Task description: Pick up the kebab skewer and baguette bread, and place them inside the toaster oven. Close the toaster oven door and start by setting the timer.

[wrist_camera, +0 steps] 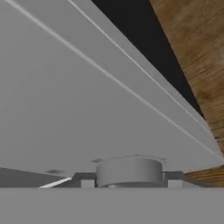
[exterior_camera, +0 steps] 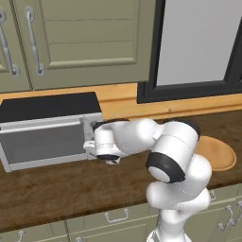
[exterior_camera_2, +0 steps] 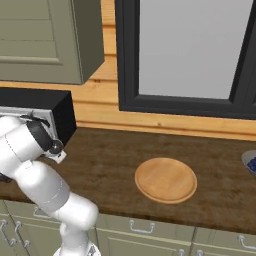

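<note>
The toaster oven [exterior_camera: 47, 106] stands at the left of the counter, silver with a black top, and its black side shows in the right base view [exterior_camera_2: 64, 115]. The toaster oven door [exterior_camera: 45, 142] is shut flat against the front, with grey glass that shows nothing inside. My gripper [exterior_camera: 90, 144] reaches to the right end of the oven front. In the hand view my gripper [wrist_camera: 130, 183] has its jaws on either side of a round grey knob [wrist_camera: 129, 169], touching it. The kebab skewer and the baguette bread are hidden.
A round wooden plate [exterior_camera: 217, 153] [exterior_camera_2: 166, 180] lies bare on the dark wood counter to the right of the arm. A blue thing [exterior_camera_2: 251, 162] peeks in at the far right edge. Green wall cabinets [exterior_camera: 85, 38] hang above the oven, next to a dark-framed window [exterior_camera_2: 190, 50].
</note>
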